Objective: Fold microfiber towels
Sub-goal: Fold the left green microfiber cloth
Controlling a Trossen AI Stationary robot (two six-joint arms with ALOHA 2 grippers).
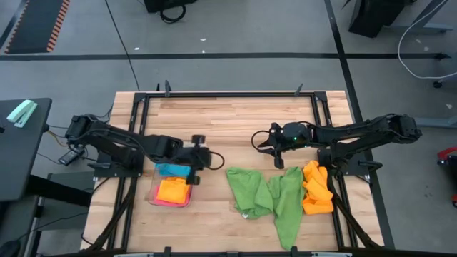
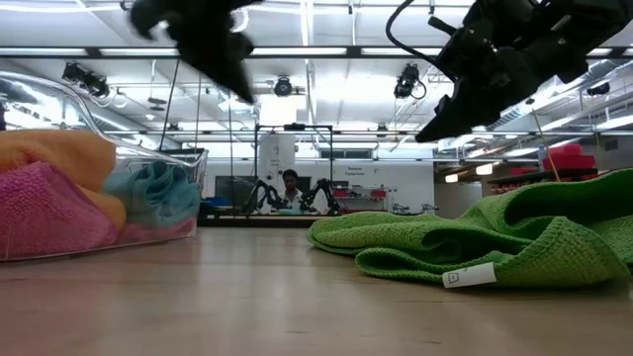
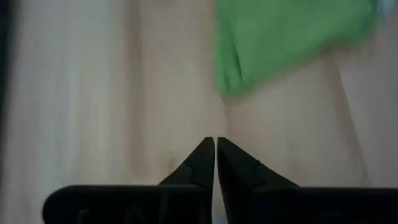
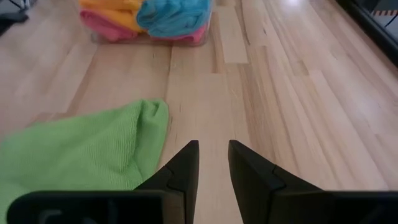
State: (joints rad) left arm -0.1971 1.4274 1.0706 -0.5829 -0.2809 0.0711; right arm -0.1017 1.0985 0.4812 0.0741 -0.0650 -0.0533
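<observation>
Beside right pincer (image 1: 273, 151), green towels (image 1: 268, 196)

Right wrist cam: my right gripper (image 4: 213, 163) hangs over bare wooden table (image 4: 298, 93), its two dark fingers (image 4: 183, 165) parted by a narrow gap, holding nothing. Green towel (image 4: 81, 146) lies crumpled just beside them. Farther off, a clear tray (image 4: 202, 36) holds pink (image 4: 106, 28), orange (image 4: 112, 6) and blue towels (image 4: 174, 15).

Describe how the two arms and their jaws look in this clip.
Both arms are dark, jointed and slim, with black cables looped near the wrists. The right arm shows a small green light near its gripper. Each gripper ends in two black, wedge-shaped jaws tapering to points.
</observation>
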